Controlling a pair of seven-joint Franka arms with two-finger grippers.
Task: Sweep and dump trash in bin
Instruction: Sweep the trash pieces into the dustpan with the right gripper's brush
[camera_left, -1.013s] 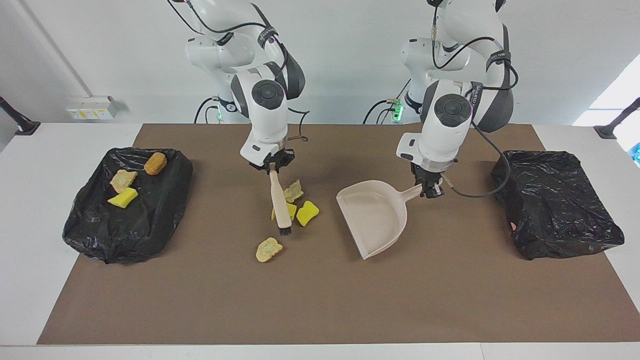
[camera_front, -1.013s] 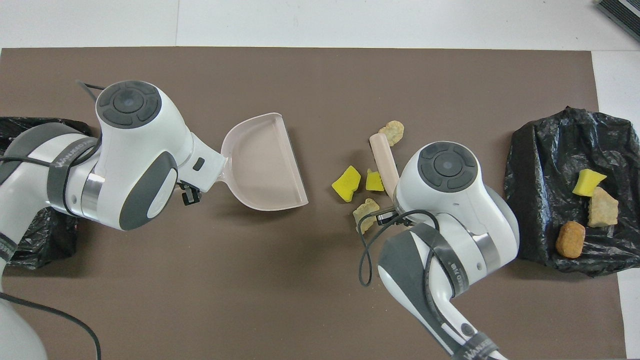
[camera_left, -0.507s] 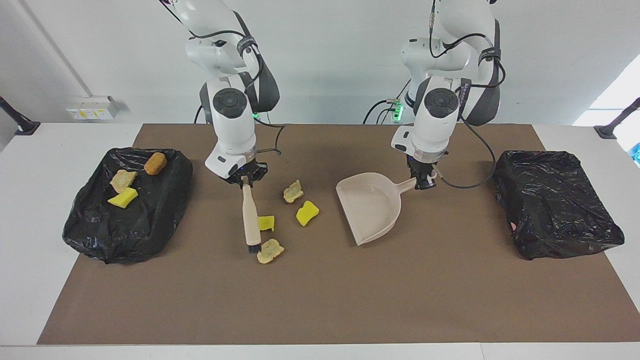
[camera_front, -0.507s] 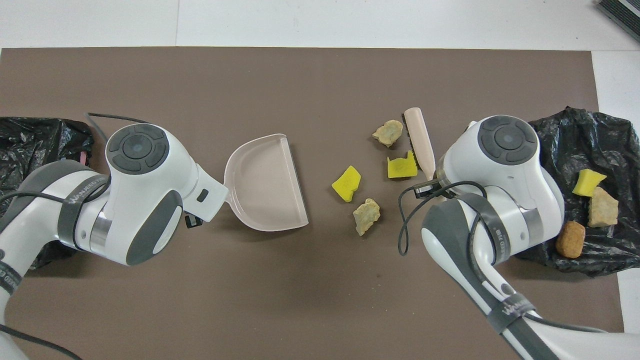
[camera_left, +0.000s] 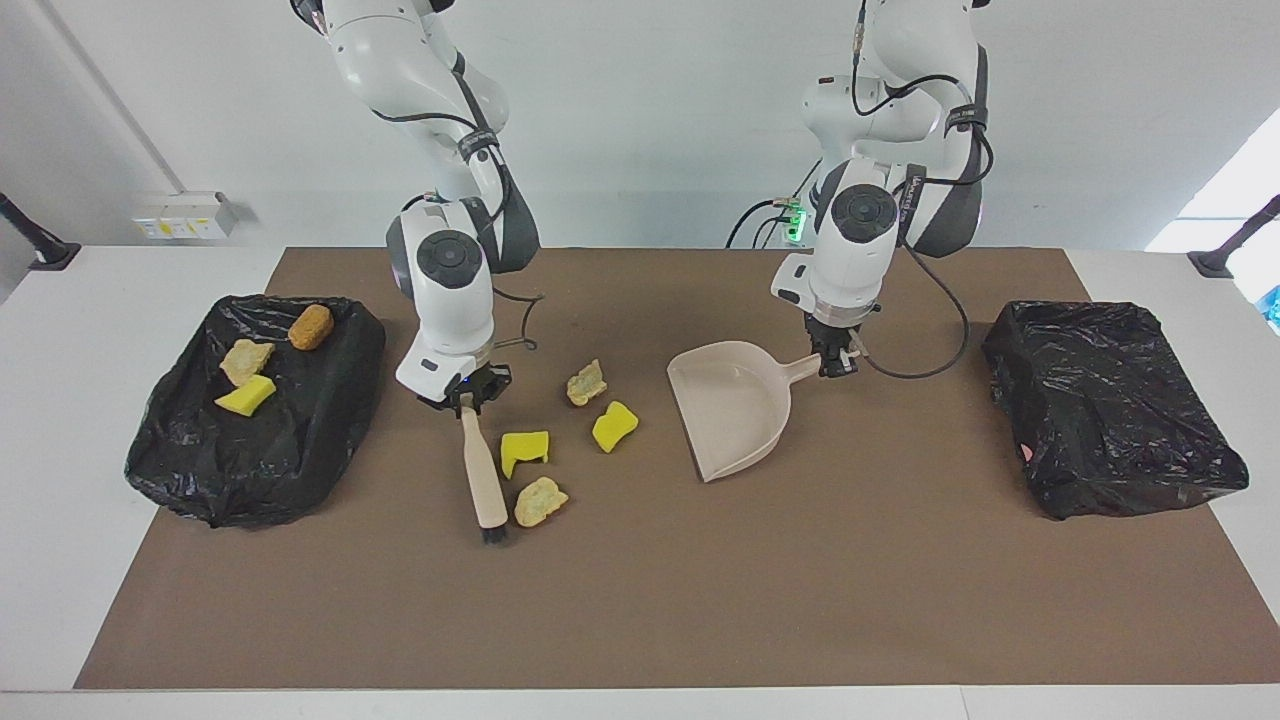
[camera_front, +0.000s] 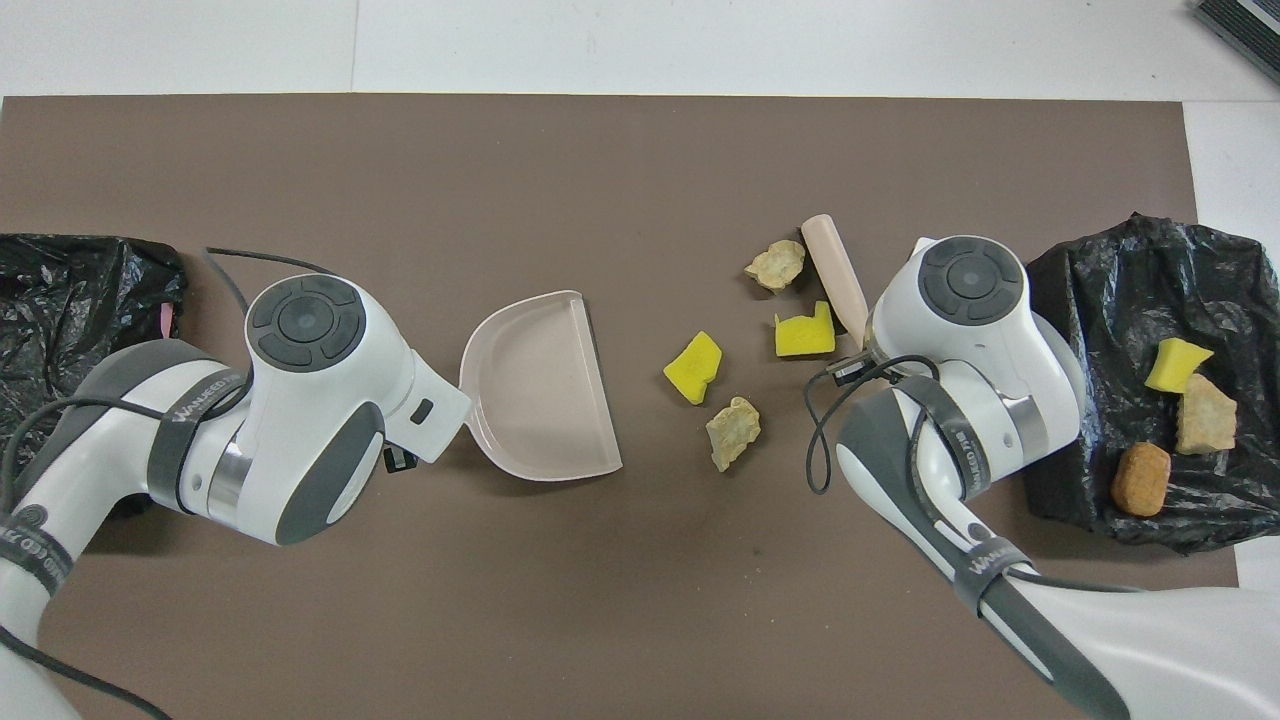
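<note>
Several loose trash scraps lie mid-mat: a beige lump (camera_left: 586, 383) (camera_front: 732, 431), two yellow chunks (camera_left: 614, 426) (camera_left: 524, 450), and another beige lump (camera_left: 540, 500) (camera_front: 775, 267). My right gripper (camera_left: 462, 397) is shut on the handle of the beige brush (camera_left: 480, 470) (camera_front: 835, 270). The bristles are low by the mat, beside that last lump, toward the right arm's end. My left gripper (camera_left: 832, 362) is shut on the handle of the beige dustpan (camera_left: 735, 405) (camera_front: 540, 385), whose mouth faces the scraps. The black-lined bin (camera_left: 300, 440) (camera_front: 1080, 330) at the right arm's end holds three scraps.
A second black-lined bin (camera_left: 1110, 420) (camera_front: 60, 300) sits at the left arm's end of the table. The brown mat (camera_left: 640, 600) covers the work area, with white table around it. Cables hang from both wrists.
The right arm carried the brush out of the scraps toward the right arm's end, dragging one yellow chunk along. The left arm drew the dustpan a little nearer to the robots.
</note>
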